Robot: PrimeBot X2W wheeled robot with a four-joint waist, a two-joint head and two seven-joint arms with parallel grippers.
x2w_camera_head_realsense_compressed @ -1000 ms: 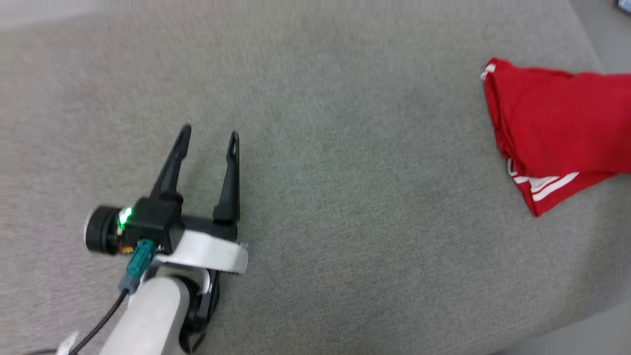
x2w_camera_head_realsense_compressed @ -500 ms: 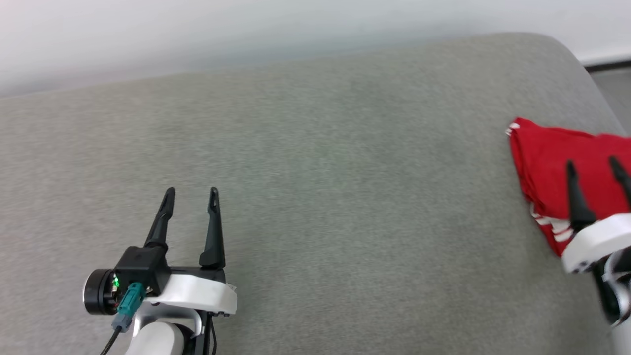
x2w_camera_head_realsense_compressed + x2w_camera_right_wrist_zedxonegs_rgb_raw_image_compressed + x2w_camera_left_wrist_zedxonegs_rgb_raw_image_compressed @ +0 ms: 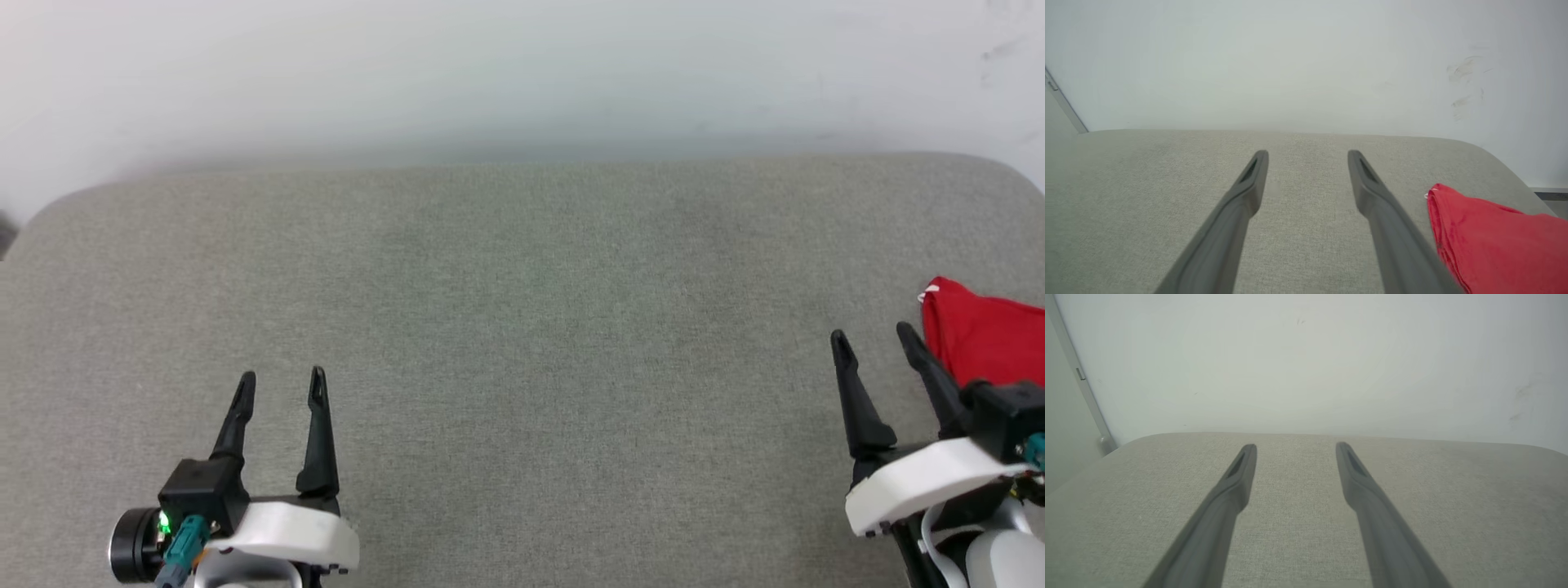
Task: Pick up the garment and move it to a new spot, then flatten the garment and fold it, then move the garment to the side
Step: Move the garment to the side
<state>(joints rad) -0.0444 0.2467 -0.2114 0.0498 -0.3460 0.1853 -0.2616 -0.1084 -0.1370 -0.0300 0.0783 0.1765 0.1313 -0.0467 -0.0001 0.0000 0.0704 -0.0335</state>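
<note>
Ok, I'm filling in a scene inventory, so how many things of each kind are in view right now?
garment: 1 (red, at the right edge)
grippers: 2 (left gripper and right gripper, fingers apart, holding nothing)
grey padded surface: 1
total: 4

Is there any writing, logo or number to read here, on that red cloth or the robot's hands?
None can be read. The garment shows plain red fabric and a white edge, no lettering. The left gripper, right gripper, grey cushion and wall bear no text.
</note>
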